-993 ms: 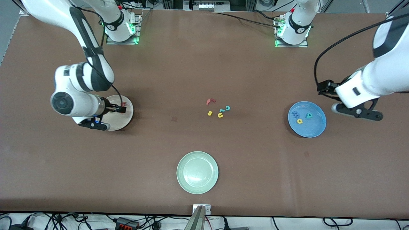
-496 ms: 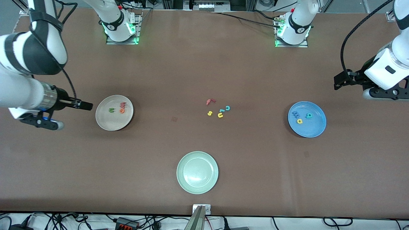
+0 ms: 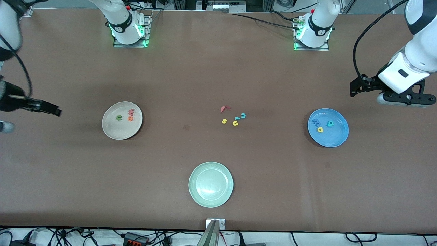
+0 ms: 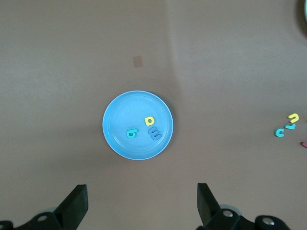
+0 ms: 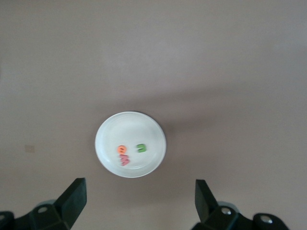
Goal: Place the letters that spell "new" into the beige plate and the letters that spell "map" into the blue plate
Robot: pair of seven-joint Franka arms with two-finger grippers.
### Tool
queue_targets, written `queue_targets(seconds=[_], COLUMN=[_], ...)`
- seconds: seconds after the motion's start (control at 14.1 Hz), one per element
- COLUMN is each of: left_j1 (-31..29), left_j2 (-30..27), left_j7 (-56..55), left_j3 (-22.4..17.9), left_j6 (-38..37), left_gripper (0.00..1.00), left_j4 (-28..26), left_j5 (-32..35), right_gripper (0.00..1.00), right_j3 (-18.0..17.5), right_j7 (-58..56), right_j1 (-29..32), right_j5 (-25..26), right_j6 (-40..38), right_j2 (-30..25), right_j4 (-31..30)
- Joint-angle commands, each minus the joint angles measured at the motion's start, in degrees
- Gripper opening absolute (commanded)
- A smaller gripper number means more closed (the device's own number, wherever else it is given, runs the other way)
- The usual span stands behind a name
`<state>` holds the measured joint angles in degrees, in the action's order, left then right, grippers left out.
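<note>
The beige plate [image 3: 117, 131] holds the green n [image 3: 118, 118], the orange e [image 3: 130, 118] and the pinkish-red w [image 3: 131, 111]. The blue plate [image 3: 334, 138] holds the dark blue m [image 3: 315, 122], the yellow a [image 3: 320, 129] and the teal p [image 3: 329, 123]. My right gripper [image 3: 56, 111] hangs open and empty over bare table, between the beige plate and the right arm's end. My left gripper [image 3: 353, 90] is open and empty over the table beside the blue plate. The right wrist view shows the beige plate [image 5: 139, 128] well beneath the right gripper [image 5: 140, 199]. The left wrist view shows the blue plate [image 4: 123, 111] beneath the left gripper [image 4: 142, 201].
Several loose letters lie mid-table: a red f [image 3: 224, 108], a yellow s [image 3: 224, 121], a yellow u [image 3: 235, 123] and a teal c [image 3: 243, 115]. A pale green plate [image 3: 211, 201] with nothing in it sits nearest the front camera.
The right gripper has drawn back from over the beige plate toward the right arm's end of the table, uncovering the three letters. The left gripper has stayed beside the blue plate.
</note>
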<state>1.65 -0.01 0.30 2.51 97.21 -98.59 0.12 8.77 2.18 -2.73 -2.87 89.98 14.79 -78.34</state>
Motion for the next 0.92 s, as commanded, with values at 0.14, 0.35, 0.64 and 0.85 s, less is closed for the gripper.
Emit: queue_targets(seconds=[0.14, 0.35, 0.64, 0.85], left_j1=[0.63, 0.63, 0.63, 0.63], left_j2=[-1.57, -1.57, -1.57, -1.57], left_j7=[0.41, 0.22, 0.40, 0.31], left_j3=[-0.66, -0.57, -0.57, -0.48], left_j6=[-1.15, -1.41, -1.15, -1.32], left_gripper=[1.00, 1.00, 1.00, 1.00], left_j4=[-0.11, 0.15, 0.24, 0.24], left_j5=[-1.09, -1.09, -1.00, -1.00], right_gripper=[1.00, 1.00, 1.00, 1.00], right_j3=[-4.18, -4.90, -4.72, -4.37], right_j7=[-6.48, -6.65, -4.11, -4.11], right_j1=[6.06, 5.37, 3.43, 3.69], right_j5=[0.05, 2.85, 4.54, 4.63], right_j6=[-0.15, -0.85, 0.54, 4.59], right_j2=[-3.80, -4.68, -11.61, -17.94], right_j4=[-0.24, -0.50, -10.49, -19.20])
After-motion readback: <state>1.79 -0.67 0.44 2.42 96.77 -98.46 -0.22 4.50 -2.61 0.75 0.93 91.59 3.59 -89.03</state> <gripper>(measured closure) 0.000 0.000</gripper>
